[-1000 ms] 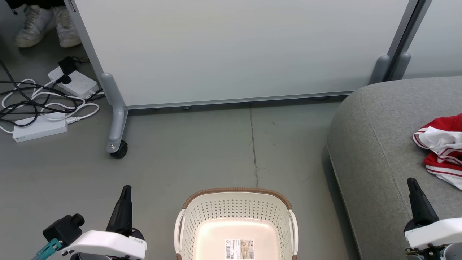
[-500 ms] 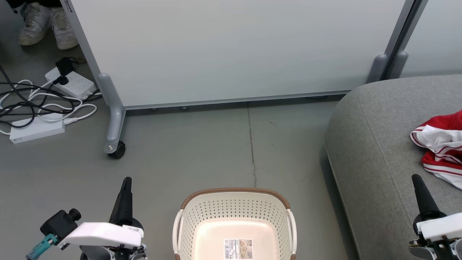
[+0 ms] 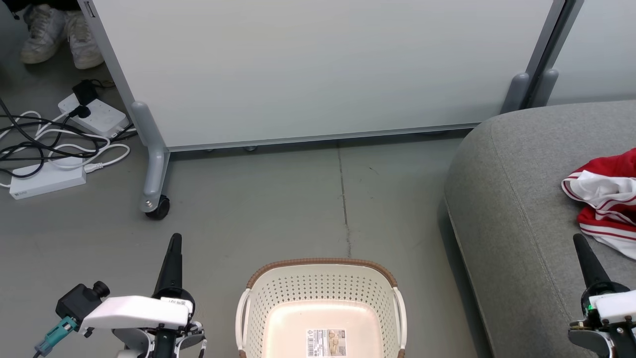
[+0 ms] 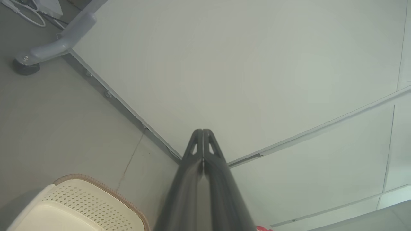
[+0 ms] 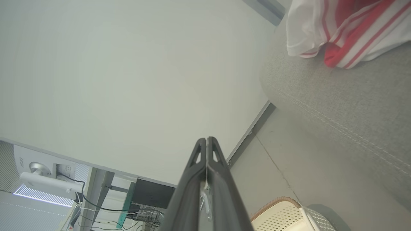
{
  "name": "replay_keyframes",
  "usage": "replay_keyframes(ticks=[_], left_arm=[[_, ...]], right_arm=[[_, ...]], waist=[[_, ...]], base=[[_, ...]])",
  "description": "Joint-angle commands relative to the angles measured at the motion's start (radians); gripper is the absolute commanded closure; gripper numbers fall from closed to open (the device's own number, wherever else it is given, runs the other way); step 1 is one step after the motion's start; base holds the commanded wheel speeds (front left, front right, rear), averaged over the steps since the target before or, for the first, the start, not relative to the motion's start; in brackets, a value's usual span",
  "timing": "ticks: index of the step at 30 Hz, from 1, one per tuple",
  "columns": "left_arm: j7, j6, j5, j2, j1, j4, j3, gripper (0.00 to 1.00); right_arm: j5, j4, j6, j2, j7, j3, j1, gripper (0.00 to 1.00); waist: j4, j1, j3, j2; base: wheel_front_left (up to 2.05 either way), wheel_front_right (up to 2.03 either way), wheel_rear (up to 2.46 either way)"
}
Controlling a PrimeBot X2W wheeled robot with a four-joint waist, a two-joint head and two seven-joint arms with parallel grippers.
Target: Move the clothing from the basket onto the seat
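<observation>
The cream basket [image 3: 320,278] with its brown rim stands on the floor at the bottom centre, with nothing but a label sticker [image 3: 327,342] inside; its rim also shows in the left wrist view [image 4: 96,192] and right wrist view [image 5: 276,207]. Red and white striped clothing [image 3: 603,201] lies on the grey seat [image 3: 516,199] at the right, also seen from the right wrist [image 5: 340,29]. My left gripper [image 3: 175,238] hangs shut and empty left of the basket, its shut tips seen from the left wrist [image 4: 203,131]. My right gripper [image 3: 578,238] is shut and empty over the seat's front part, below the clothing.
A white partition panel [image 3: 318,69] on a castor foot [image 3: 158,206] stands behind the floor gap. Power strips and tangled cables [image 3: 54,144] lie at the far left, with a person's white shoes [image 3: 54,32] beyond them.
The whole head view has drifted slightly left and up, so the camera moved. Both grippers stay shut; the left one's tip sits a little higher in the picture, the right one's higher and further right.
</observation>
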Motion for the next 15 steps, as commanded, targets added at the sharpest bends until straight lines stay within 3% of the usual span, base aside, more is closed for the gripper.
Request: replay_keyframes(ticks=[1,15], left_arm=[[0.005,-0.009,-0.025,0.003,-0.033,-0.004,0.007,1.0],[0.023,-0.028,-0.151,-0.012,-0.058,0.011,0.017,1.0]], right_arm=[[0.03,-0.001,0.002,-0.012,0.012,-0.011,-0.027,1.0],[0.163,0.034,0.002,-0.014,0.048,-0.04,-0.055,1.0]], waist=[[-0.001,0.0,0.0,0.0],[-0.009,0.0,0.001,0.0]], base=[[0.0,0.0,0.0],[0.0,0.0,0.0]])
